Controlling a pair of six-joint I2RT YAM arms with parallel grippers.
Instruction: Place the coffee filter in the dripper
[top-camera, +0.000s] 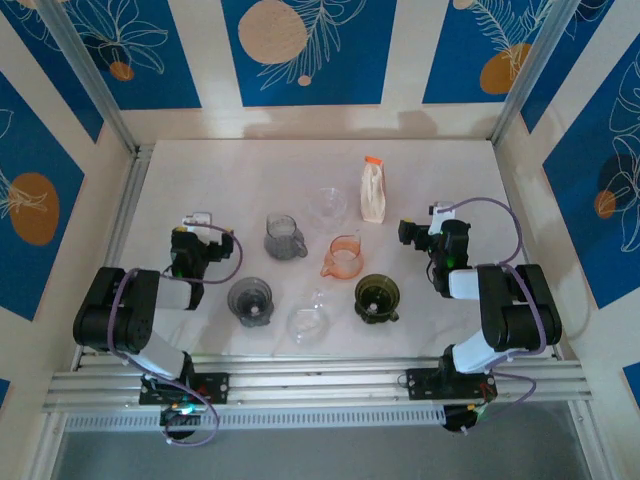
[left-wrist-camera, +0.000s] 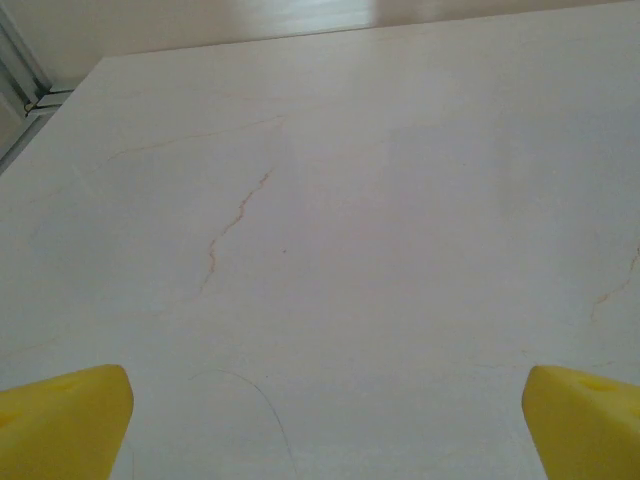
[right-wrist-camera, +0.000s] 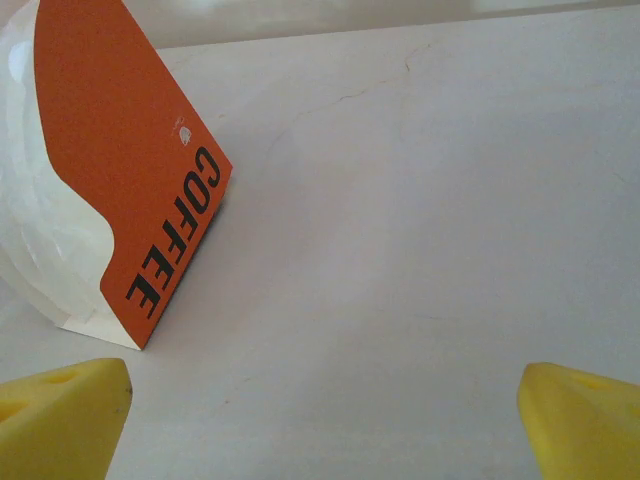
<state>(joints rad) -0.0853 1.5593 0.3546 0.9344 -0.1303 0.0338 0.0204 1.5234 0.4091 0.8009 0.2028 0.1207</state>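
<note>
The coffee filter pack (top-camera: 373, 190) stands upright at the back of the table, white paper with an orange top. In the right wrist view the pack (right-wrist-camera: 130, 170) fills the upper left, its orange card reading COFFEE, white filters bulging at its left. Several drippers sit mid-table: a grey one (top-camera: 285, 237), an orange one (top-camera: 343, 257), a dark green one (top-camera: 377, 298). My right gripper (top-camera: 422, 232) (right-wrist-camera: 325, 425) rests open to the right of the pack, apart from it. Over bare table at the left, my left gripper (top-camera: 195, 232) (left-wrist-camera: 325, 425) is open and holds nothing.
A second grey dripper (top-camera: 250, 301) and a clear one (top-camera: 308, 323) stand near the front edge. Another clear one (top-camera: 333, 203) is beside the pack. Walls with metal posts (top-camera: 95, 85) close in the white table (top-camera: 230, 180); there is free room at its back left.
</note>
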